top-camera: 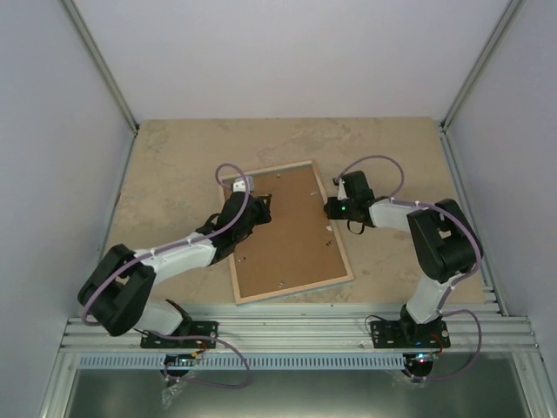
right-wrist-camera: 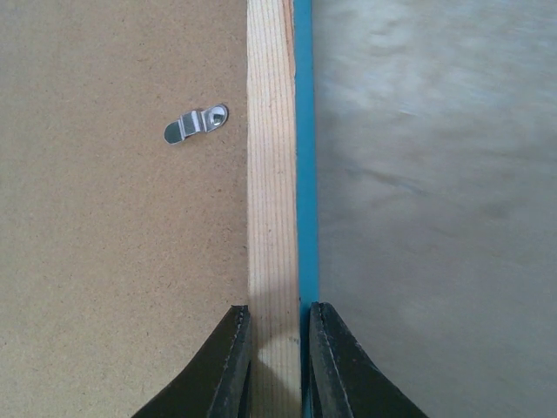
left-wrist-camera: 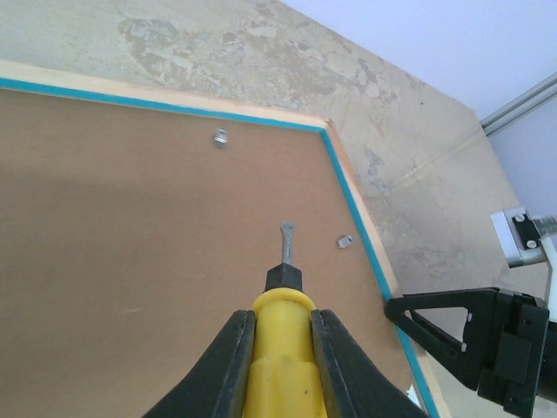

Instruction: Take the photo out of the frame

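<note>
While left tool [left-wrist-camera: 283, 319] grips screwdriver [left-wrist-camera: 280, 353] above backing [left-wrist-camera: 130, 252], right tool [right-wrist-camera: 278, 312] clamps frame [right-wrist-camera: 272, 174]

Left gripper [left-wrist-camera: 280, 319] clamped firm — right gripper [right-wrist-camera: 277, 313] likewise pinched narrow.

Table [top-camera: 174, 157]: mottled beige top, enclosed by white walls [top-camera: 287, 52] left, far and right; aluminium rails [top-camera: 296, 331] along near edge
Backing board [top-camera: 287, 231]: brown fibreboard, flat, mid-table, skewed
Clips: small silver metal tabs on the board, one by its right edge [right-wrist-camera: 196, 124], two near its far right corner [left-wrist-camera: 220, 137] [left-wrist-camera: 345, 241]
Screwdriver [left-wrist-camera: 283, 348]: yellow handle, black collar, grey flat blade pointing over the board; tip contact unclear
</note>
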